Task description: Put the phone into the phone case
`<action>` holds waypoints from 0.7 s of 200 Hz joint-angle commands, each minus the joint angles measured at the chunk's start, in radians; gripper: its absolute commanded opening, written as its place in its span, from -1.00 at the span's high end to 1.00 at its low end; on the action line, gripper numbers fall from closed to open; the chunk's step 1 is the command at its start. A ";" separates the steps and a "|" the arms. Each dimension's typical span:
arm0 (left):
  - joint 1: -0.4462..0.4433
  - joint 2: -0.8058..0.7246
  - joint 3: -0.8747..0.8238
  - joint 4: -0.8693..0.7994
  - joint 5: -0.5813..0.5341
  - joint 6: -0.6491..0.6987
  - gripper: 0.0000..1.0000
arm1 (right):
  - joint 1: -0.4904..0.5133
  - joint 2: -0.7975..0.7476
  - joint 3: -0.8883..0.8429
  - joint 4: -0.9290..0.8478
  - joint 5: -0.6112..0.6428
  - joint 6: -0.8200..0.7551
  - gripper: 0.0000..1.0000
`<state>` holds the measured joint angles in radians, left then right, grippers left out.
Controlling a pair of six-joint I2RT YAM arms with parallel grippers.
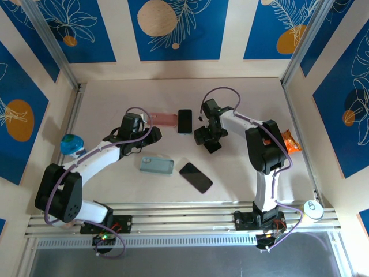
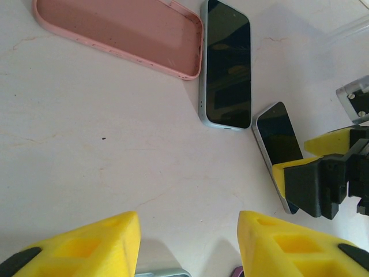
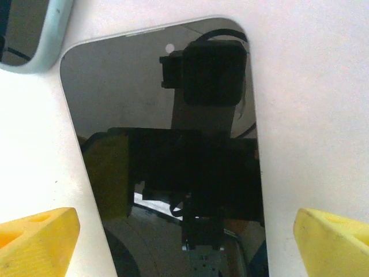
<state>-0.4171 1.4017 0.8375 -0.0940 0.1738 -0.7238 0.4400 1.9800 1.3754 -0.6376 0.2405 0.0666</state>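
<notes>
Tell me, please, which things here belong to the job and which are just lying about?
Job: phone under the open right gripper; empty pink phone case.
Lying about: orange packet; black phone near the arm bases; light blue case.

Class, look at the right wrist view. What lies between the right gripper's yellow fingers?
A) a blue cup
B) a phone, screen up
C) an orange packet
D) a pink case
B: the phone lies flat on the table, dark screen up, between the open jaws of the right gripper, and touches neither of them.
</notes>
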 commanded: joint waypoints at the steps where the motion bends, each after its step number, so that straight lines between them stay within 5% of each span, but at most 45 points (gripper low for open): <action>1: -0.005 -0.014 0.000 -0.012 -0.013 0.008 0.02 | 0.028 0.033 0.014 -0.022 0.032 -0.031 -0.85; 69: -0.005 -0.007 0.003 -0.013 -0.007 0.011 0.04 | 0.045 0.096 0.046 -0.033 0.053 -0.031 -0.57; 101: -0.005 -0.002 0.004 -0.013 -0.004 0.016 0.04 | 0.053 0.107 0.056 -0.041 0.077 -0.029 -0.12; 140: -0.021 0.011 0.008 -0.023 -0.001 0.034 0.04 | 0.057 0.012 0.056 -0.052 0.088 -0.023 -0.06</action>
<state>-0.4206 1.4017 0.8375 -0.0948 0.1741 -0.7223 0.4919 2.0274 1.4342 -0.6945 0.3042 0.0319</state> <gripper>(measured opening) 0.479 0.579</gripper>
